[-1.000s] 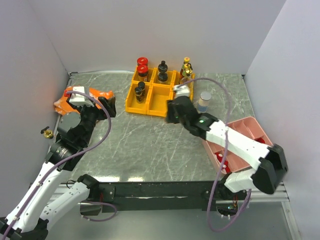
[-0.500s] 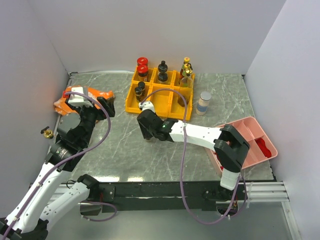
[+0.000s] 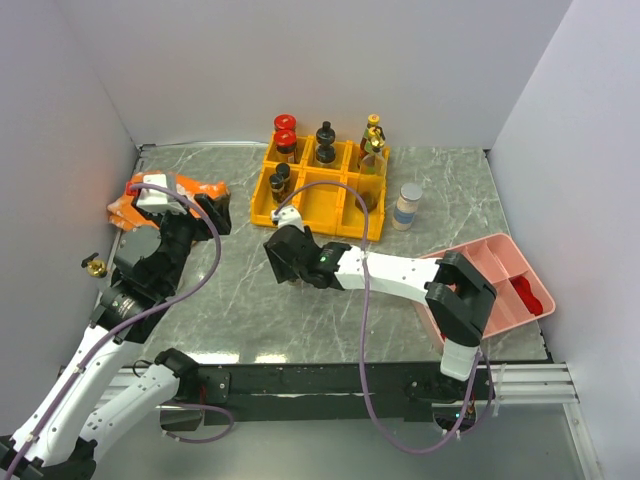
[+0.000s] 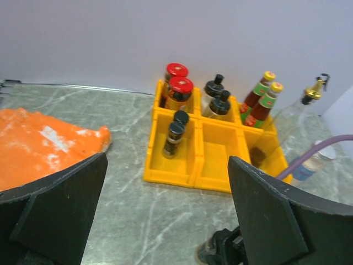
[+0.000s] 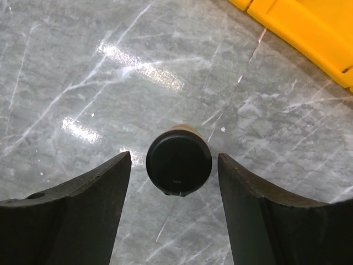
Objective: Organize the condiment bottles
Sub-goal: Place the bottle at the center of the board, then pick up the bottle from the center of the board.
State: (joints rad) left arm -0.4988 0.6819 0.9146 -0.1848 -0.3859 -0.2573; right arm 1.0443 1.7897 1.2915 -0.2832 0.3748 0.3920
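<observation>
A black-capped bottle (image 5: 178,162) with a tan body stands on the marble table, seen from above. My right gripper (image 5: 174,159) is open around it, with a gap on each side of the cap. In the top view that gripper (image 3: 284,260) sits just in front of the yellow organizer (image 3: 312,208), covering the bottle. The organizer holds red-capped jars (image 3: 285,133), black-capped bottles (image 3: 325,141), yellow-green-capped bottles (image 3: 373,128) and two small dark bottles (image 4: 176,131). A silver-capped jar (image 3: 407,205) stands to its right. My left gripper (image 3: 212,214) hangs open and empty by the orange cloth (image 3: 135,198).
A pink divided tray (image 3: 497,262) holding red packets (image 3: 535,296) lies at the right edge. White walls close in the table on three sides. A small gold-topped thing (image 3: 94,266) sits by the left wall. A clear bottle with a gold pourer (image 4: 309,99) stands in the organizer's right corner.
My right arm swung left from the organizer's right front to the table before it, and its jaws have parted from the black-capped bottle. The left arm has not moved.
</observation>
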